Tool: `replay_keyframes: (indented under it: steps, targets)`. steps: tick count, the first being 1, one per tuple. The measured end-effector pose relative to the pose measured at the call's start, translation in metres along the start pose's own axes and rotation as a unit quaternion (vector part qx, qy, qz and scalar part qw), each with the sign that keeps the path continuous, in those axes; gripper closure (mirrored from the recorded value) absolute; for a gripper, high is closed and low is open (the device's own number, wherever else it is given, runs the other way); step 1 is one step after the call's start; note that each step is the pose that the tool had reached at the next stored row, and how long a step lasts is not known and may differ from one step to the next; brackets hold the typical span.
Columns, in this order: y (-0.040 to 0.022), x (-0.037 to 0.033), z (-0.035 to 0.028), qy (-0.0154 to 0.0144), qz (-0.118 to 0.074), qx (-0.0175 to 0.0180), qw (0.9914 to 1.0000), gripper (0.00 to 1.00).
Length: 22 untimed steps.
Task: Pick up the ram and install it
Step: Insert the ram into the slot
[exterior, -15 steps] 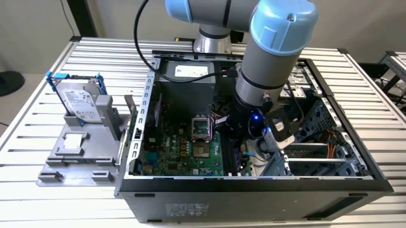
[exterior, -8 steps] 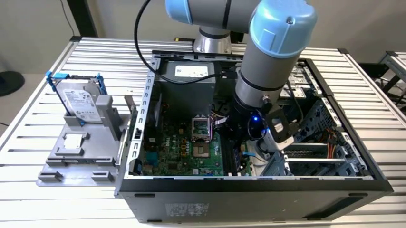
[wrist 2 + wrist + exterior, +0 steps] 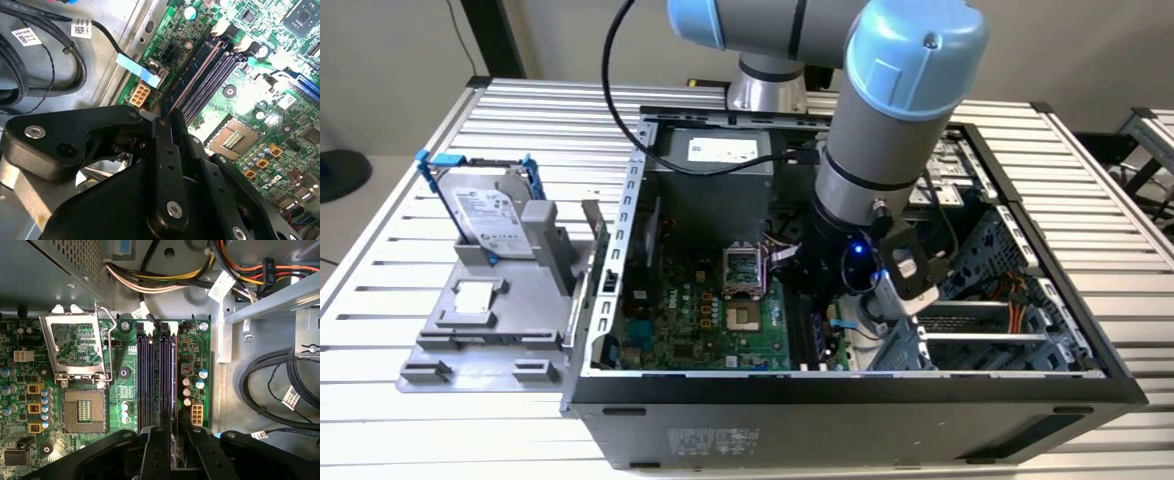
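The gripper [image 3: 172, 440] is clenched on the ram [image 3: 192, 80], edge-on between the jaws over the slots [image 3: 156, 380]. It looks light, stiff and fragile, best pinched by its long edges.

The ram [image 3: 192, 82], a thin dark stick seen edge-on, stands upright in a black motherboard slot [image 3: 150, 380].

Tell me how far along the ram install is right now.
Pickup looks done: the gripper is down inside the computer case, shut on the ram. In hand: in both wrist views the ram stands on edge along one of the black memory slots beside the open CPU socket. Left: I can't tell if it's fully seated, and the gripper hasn't let go.
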State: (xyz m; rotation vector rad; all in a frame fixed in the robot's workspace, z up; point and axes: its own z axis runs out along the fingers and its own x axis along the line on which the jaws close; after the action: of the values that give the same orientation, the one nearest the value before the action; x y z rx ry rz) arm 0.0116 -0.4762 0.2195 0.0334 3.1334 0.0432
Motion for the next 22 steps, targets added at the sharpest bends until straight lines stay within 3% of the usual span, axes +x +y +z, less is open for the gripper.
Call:
replay_keyframes:
  steps: [7, 13, 14, 22]
  targets:
    - [0.0008, -0.0002, -0.0316, 0.0003, 0.000, 0.0001, 1.00000, 0.00]
    - [0.0009, -0.0003, -0.0339, 0.0004, 0.000, 0.0002, 1.00000, 0.00]
    - [0.0009, -0.0002, -0.0339, 0.0004, 0.000, 0.0002, 1.00000, 1.00]
    - [0.0009, -0.0002, -0.0340, 0.0004, 0.000, 0.0003, 1.00000, 1.00]
